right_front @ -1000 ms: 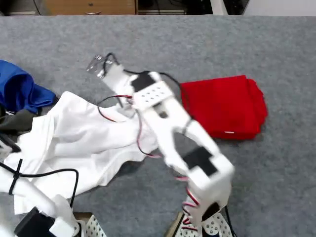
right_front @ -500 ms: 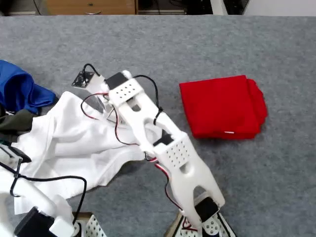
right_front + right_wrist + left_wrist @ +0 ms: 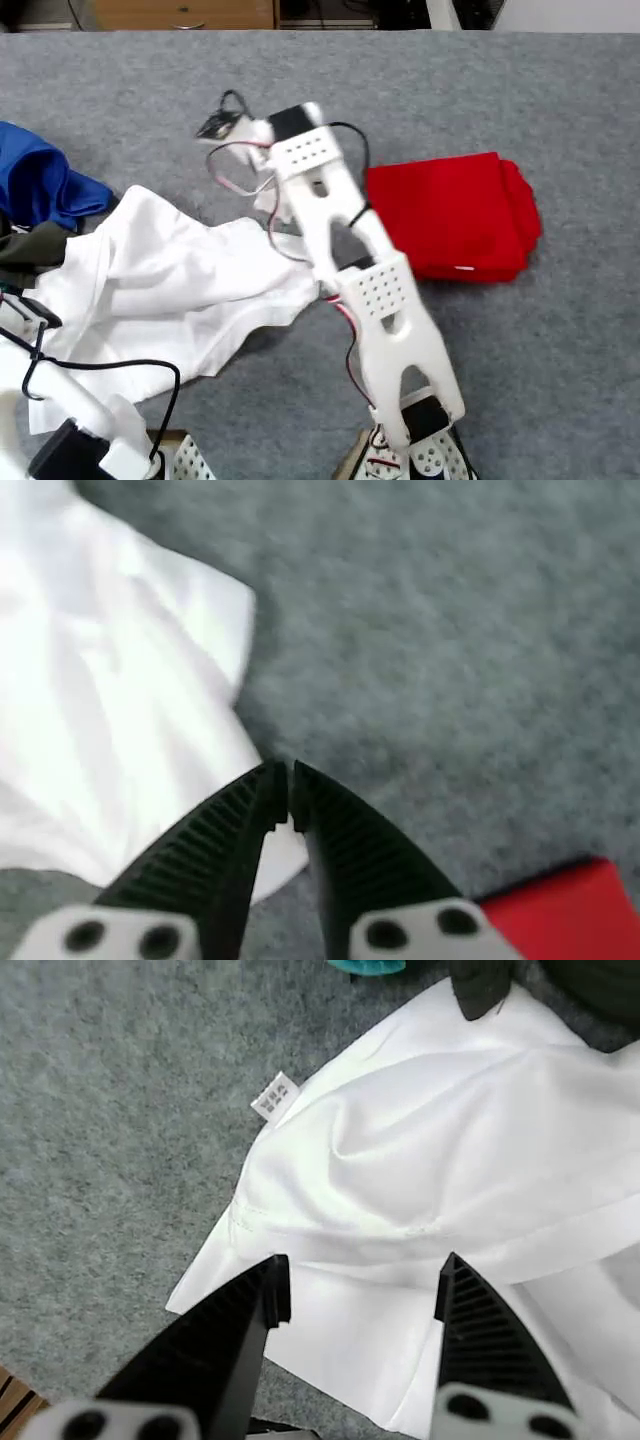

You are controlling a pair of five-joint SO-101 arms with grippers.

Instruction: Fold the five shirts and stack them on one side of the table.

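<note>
Your grey felt counter carries one folded red cloth shirt at the right, so one looks done. The rumpled white cloth shirt and bunched blue shirt lie unfolded at the left. Your left tool gapes wide over the white one; your right tool is pinched together, empty, just beside it.

Grey felt is covering the table edge to edge, taking soft, even light. Beyond the far edge a wooden cabinet is showing a drawer front, a dark gap is sitting beside it, and a white panel is filling the corner.
</note>
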